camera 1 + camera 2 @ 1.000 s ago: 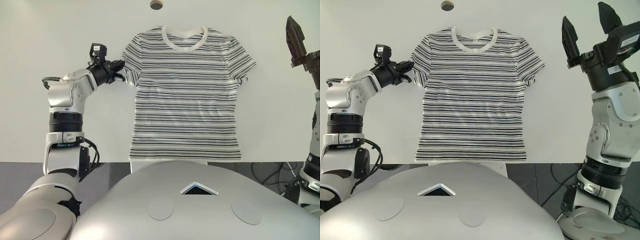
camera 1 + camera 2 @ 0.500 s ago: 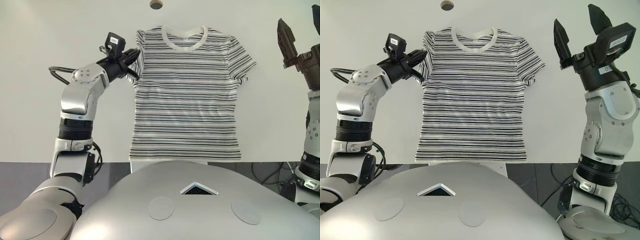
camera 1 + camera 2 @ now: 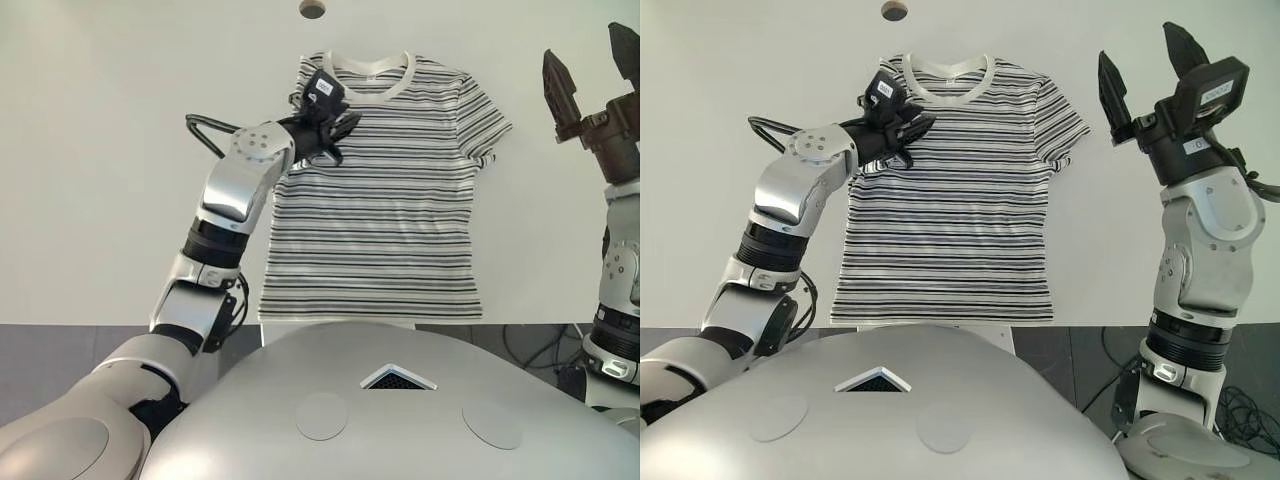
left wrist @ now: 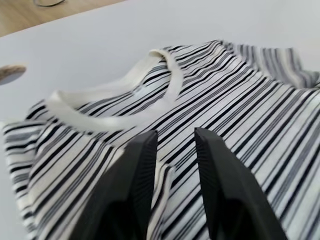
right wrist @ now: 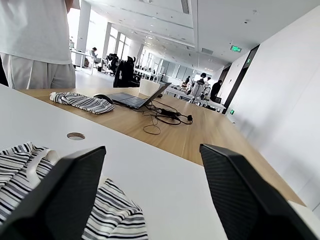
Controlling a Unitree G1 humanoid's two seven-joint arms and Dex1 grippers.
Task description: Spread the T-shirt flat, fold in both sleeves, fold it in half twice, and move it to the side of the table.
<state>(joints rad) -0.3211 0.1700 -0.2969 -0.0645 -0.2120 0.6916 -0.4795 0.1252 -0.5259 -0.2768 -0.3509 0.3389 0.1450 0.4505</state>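
A black-and-white striped T-shirt (image 3: 385, 220) lies flat on the white table (image 3: 120, 200), collar away from me. Its left sleeve is turned in over the chest. My left gripper (image 3: 335, 125) sits there just below the collar, opening to let go of the sleeve's hem; in the left wrist view a fold of striped cloth rises between the gripper's (image 4: 172, 137) two dark fingers. The right sleeve (image 3: 1065, 130) still lies spread out. My right gripper (image 3: 1143, 55) is held up in the air beside that sleeve, open and holding nothing, as the right wrist view of it (image 5: 152, 147) also shows.
A round cable hole (image 3: 313, 9) sits in the table beyond the collar. The table's near edge (image 3: 120, 322) runs just below the shirt's hem. White tabletop stretches to both sides of the shirt. A wooden desk (image 5: 190, 135) with a laptop stands behind.
My left gripper has carried the left sleeve rightwards, from spread out at the side to folded over the chest. The right gripper has drifted slightly towards the shirt, staying open.
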